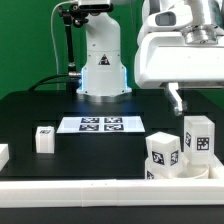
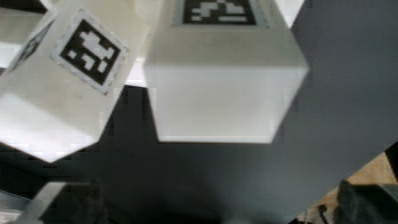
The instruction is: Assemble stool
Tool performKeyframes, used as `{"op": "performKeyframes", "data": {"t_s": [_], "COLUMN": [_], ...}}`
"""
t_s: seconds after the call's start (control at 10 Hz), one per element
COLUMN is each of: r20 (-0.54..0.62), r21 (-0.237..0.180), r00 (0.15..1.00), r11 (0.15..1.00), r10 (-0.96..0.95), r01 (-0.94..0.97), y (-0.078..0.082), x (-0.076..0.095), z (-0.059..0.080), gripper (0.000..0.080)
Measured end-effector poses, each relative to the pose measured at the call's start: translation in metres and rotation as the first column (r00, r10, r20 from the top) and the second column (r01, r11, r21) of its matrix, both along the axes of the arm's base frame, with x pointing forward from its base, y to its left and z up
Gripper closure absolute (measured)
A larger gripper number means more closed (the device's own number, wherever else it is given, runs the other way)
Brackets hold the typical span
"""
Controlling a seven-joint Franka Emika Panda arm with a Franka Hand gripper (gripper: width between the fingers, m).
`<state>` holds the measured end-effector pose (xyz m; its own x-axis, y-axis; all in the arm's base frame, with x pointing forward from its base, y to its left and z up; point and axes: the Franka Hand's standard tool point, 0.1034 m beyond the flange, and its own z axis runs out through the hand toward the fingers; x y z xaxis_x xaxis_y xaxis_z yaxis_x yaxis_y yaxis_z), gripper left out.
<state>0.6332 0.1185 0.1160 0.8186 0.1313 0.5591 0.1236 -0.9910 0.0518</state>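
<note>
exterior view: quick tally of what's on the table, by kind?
Stool legs: 3
Low white piece under the right-hand legs, probably the seat: 1
Marker board: 1
Border rail: 1
Total: 6
The white bit at the exterior view's left edge is cut off and not counted.

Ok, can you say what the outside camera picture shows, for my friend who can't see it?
A white robot arm's open tool hangs above a cluster of white tagged stool parts at the exterior view's right. On the black table also sit one small white leg and the flat marker board.
</note>
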Motion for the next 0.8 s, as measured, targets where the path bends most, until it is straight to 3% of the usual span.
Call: {"op": "performKeyframes", "data": {"t_s": [0.2,0.6,0.8], "r20": [-0.018,-0.275,-0.391], "r21": [-0.009,-0.010,-0.011], "r00": [1.000,0.961,0.920], "r11": [1.000,1.000,1.000], "r10": [-0.003,-0.011,-0.016], "r01": [0.003,0.009,0.012], "y": [-0.008,-0.007,-0.006], "x": [0.000,-0.007,-0.009], "z": [-0.005,-0.016,-0.016], "gripper": [0.0151,0.0151,0.0151]}}
